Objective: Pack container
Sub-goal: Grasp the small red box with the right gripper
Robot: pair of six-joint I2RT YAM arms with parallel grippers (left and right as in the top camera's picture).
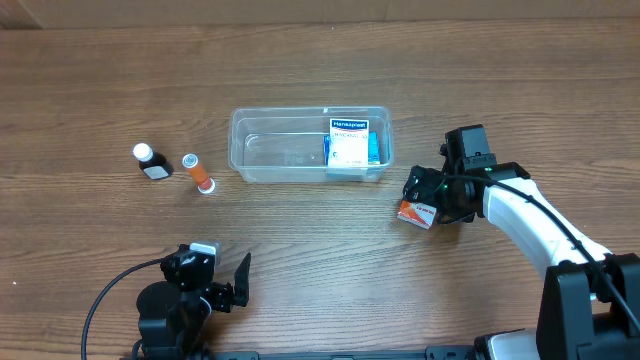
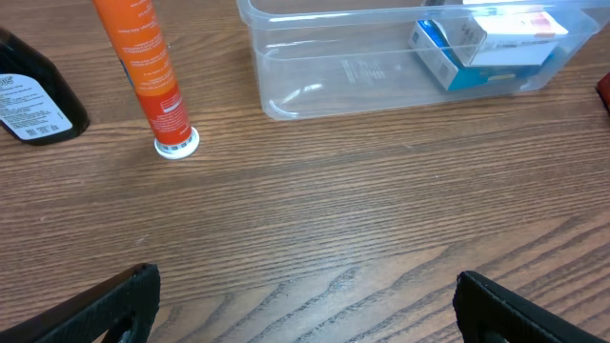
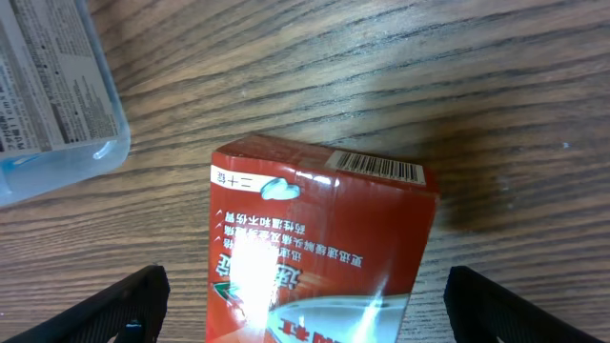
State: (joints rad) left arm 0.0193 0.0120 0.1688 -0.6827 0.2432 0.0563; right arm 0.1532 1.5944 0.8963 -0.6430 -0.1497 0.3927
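Note:
The clear plastic container (image 1: 290,150) sits at the table's middle with a blue and white box (image 1: 352,145) at its right end; both also show in the left wrist view, the container (image 2: 334,76) and the box (image 2: 481,52). A red box (image 1: 413,212) lies on the table to the container's right, and it fills the right wrist view (image 3: 315,238). My right gripper (image 3: 305,310) is open, with its fingers on either side of the red box and gaps between. My left gripper (image 2: 305,305) is open and empty near the front edge.
An orange tube with a white cap (image 1: 199,176) and a small dark bottle with a white cap (image 1: 152,161) lie left of the container. The tube (image 2: 152,76) and the bottle (image 2: 29,95) show in the left wrist view too.

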